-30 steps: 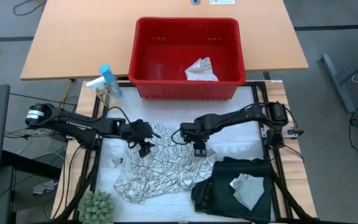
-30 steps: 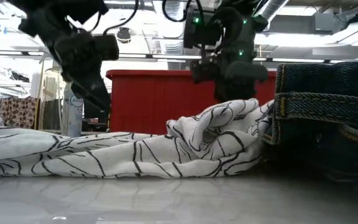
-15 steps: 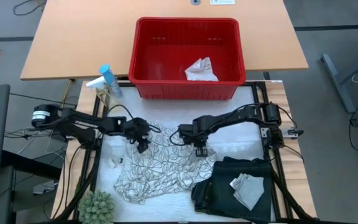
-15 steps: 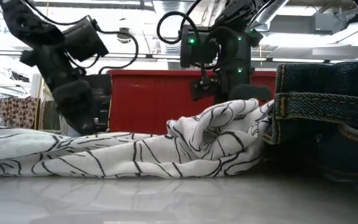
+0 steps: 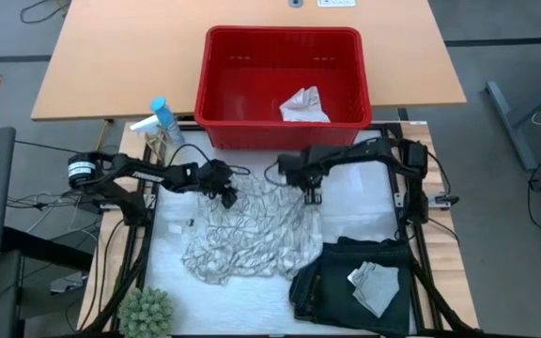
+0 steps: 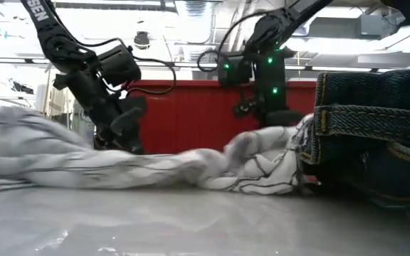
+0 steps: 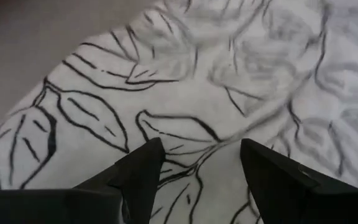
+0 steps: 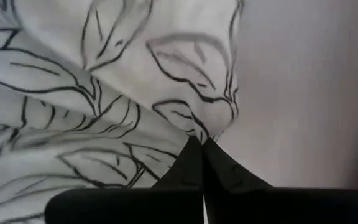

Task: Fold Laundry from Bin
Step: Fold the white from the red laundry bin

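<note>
The leaf-patterned cloth (image 5: 252, 230) lies crumpled on the white counter (image 5: 364, 202), and we judge that the coming move turns on its far edge, the one nearest the red bin (image 5: 283, 86). That edge runs crosswise from one hand to the other, and both hands sit on it, each at one end.

Our right hand (image 5: 310, 192) has its fingers pressed together on a corner of the cloth; in its wrist view the two dark tips meet over a pinch of printed fabric (image 8: 197, 130). Our left hand (image 5: 225, 192) sits at the other end with its fingers apart, the cloth lying flat between and beyond them (image 7: 185, 112); we cannot see that it grips anything.

From both hands the rest of the cloth trails away toward the counter's near side, bunched rather than flat. Just beside its trailing end, on the right hand's side, lies the dark garment (image 5: 355, 282), already folded, with a small grey cloth (image 5: 372, 286) on top. One whitish cloth (image 5: 303, 105) remains in the bin, beyond both hands.
</note>
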Controlling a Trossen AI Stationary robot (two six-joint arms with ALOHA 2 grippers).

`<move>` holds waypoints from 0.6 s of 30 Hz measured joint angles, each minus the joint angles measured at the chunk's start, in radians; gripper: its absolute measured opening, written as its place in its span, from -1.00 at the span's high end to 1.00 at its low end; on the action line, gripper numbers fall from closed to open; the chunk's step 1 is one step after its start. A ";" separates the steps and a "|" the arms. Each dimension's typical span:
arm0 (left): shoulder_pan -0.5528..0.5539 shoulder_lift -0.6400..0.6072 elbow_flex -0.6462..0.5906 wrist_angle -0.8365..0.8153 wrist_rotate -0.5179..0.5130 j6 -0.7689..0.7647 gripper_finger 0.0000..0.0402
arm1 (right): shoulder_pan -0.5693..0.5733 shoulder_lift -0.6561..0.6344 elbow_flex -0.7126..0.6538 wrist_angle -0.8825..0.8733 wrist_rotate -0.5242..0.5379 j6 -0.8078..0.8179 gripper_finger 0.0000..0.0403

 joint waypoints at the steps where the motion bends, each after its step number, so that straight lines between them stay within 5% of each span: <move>1: 0.014 -0.007 0.004 -0.026 -0.031 -0.009 -0.08 | -0.023 -0.001 0.005 0.007 0.026 -0.001 0.90; 6: 0.077 -0.027 0.042 -0.206 -0.189 -0.074 -0.08 | -0.119 -0.002 0.072 0.022 0.070 -0.015 0.86; 12: 0.099 -0.075 0.047 -0.256 -0.158 -0.066 -0.08 | -0.161 -0.014 0.208 -0.110 -0.117 -0.014 0.85; 18: 0.080 -0.236 0.040 -0.308 -0.131 -0.057 -0.08 | -0.161 -0.157 0.236 -0.203 -0.221 -0.071 0.85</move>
